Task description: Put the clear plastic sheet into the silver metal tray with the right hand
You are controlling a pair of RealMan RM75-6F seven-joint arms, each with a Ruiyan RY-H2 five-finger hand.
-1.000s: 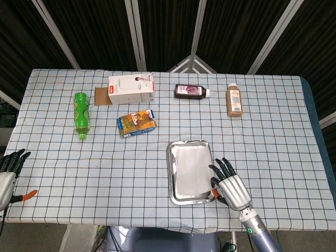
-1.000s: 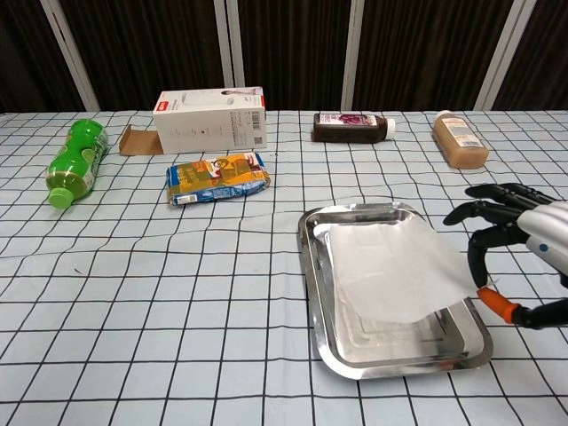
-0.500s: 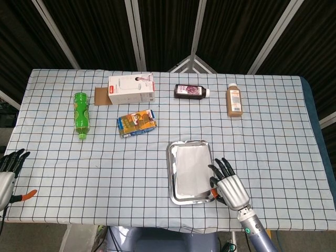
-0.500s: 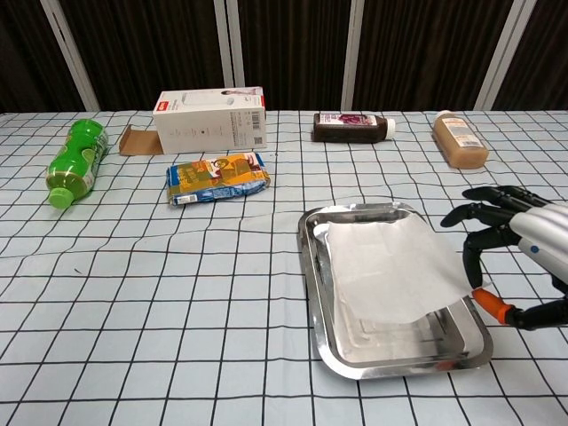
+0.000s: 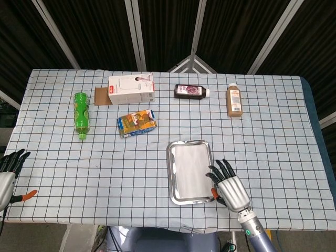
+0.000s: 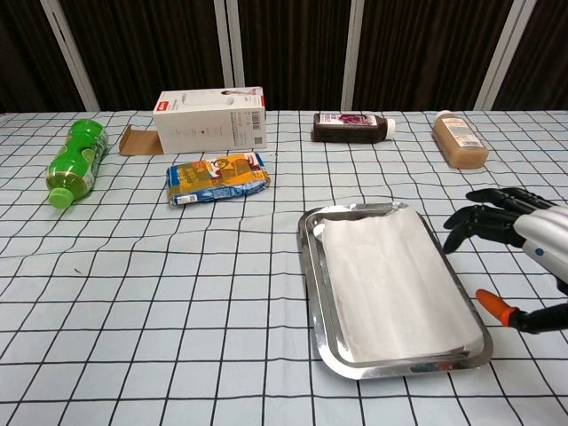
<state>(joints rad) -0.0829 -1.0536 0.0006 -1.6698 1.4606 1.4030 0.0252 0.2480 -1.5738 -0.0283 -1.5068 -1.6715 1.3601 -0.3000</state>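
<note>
The clear plastic sheet (image 6: 390,286) (image 5: 189,171) lies flat inside the silver metal tray (image 6: 310,293) (image 5: 170,178), covering most of its floor. My right hand (image 6: 519,257) (image 5: 228,186) hovers just right of the tray's near right corner, fingers spread, holding nothing and apart from the sheet. My left hand (image 5: 8,173) shows only in the head view, at the table's near left edge, fingers apart and empty.
Across the far half of the table lie a green bottle (image 5: 81,113), a white box (image 5: 130,89) with a brown flap, a snack packet (image 5: 136,123), a dark bottle (image 5: 191,92) and a brown bottle (image 5: 233,101).
The sheet's right edge, lifted at my right hand a second ago, has dropped flat into the tray. My right hand has let it go.
</note>
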